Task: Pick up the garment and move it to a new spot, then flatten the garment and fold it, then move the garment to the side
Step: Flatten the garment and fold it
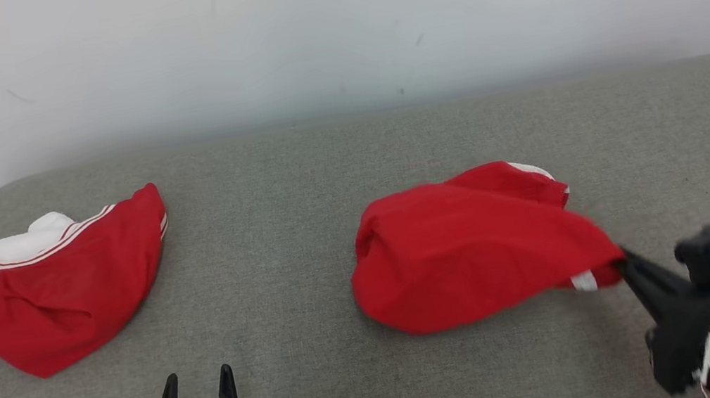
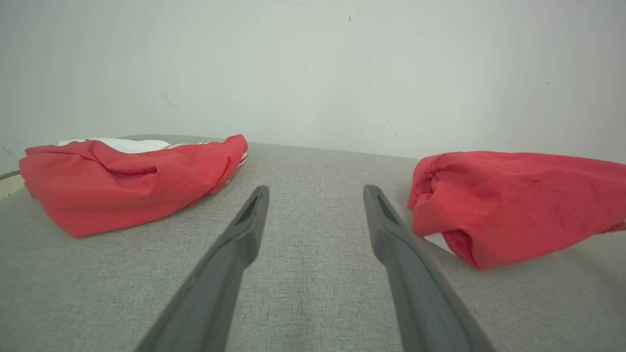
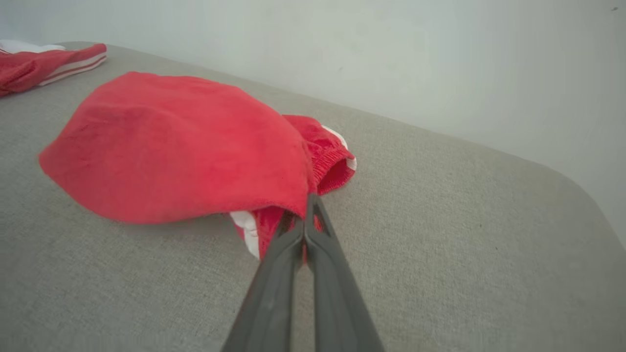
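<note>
Foreground: your left gripper (image 1: 198, 375) sits nearest, over the near edge of the grey woven-fabric surface (image 1: 314, 390), its 2 dark prongs spread wide with nothing between them. Your right gripper (image 3: 308, 203) is pinched tight on the near right hem of the crumpled red garment with white trim (image 1: 469, 245), which lies bunched right of centre. Well apart, at the far left, rests another red garment with white stripes (image 1: 56, 289). Beyond both stands the plain pale wall (image 1: 327, 25).
</note>
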Available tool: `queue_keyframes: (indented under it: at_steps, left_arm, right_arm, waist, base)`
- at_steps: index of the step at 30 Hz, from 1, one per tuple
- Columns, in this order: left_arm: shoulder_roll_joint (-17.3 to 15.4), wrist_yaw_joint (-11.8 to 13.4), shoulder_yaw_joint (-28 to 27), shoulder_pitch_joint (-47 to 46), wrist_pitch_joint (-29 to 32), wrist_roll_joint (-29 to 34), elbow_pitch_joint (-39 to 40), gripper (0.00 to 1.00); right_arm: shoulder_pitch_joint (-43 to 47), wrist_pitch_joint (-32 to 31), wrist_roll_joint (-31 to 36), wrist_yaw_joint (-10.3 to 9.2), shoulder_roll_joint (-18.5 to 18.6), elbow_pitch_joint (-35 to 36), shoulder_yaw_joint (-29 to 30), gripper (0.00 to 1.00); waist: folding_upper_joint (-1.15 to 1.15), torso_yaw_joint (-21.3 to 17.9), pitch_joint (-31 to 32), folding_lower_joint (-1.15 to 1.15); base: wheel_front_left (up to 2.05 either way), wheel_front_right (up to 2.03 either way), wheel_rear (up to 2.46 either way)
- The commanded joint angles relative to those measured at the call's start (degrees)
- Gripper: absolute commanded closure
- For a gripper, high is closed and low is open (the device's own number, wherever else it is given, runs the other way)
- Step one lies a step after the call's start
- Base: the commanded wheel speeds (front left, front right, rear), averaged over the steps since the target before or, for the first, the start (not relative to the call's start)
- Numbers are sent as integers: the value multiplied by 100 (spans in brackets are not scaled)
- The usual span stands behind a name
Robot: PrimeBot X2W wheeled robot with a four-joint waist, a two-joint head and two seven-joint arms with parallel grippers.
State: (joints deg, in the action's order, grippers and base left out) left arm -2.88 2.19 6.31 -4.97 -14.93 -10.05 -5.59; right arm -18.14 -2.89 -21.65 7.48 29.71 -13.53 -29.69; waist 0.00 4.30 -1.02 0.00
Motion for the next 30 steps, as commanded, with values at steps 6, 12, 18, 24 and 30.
queue_keyframes:
  at_steps: [6,12,18,24,30]
  left_arm:
    - [-3,-22,21,0,-14,3,-23,0]
    - [-2,-47,7,-42,-14,20,-70,0]
    - [-1,-54,-59,23,-14,71,-56,0]
    - [-2,-47,-68,31,-14,70,-32,0]
    - [-2,-90,-81,12,-14,97,-10,0]
  right_arm:
    - [1090,-482,-105,2,-123,585,279,100]
    - [1269,-390,-102,2,-294,403,326,0]
    - [1283,-295,-518,2,-142,682,234,0]
    - [1294,-72,-929,1,-16,1090,199,0]
    - [1112,259,-882,1,-79,969,465,0]
  waist:
    - [0,-56,-49,0]
    - [0,-83,-52,0]
    - [0,-172,-22,0]
    - [0,-251,-24,0]
    - [0,-262,-38,0]
  base:
    - [0,0,0]
    - [0,0,0]
    - [0,0,0]
    - [0,0,0]
    - [0,0,0]
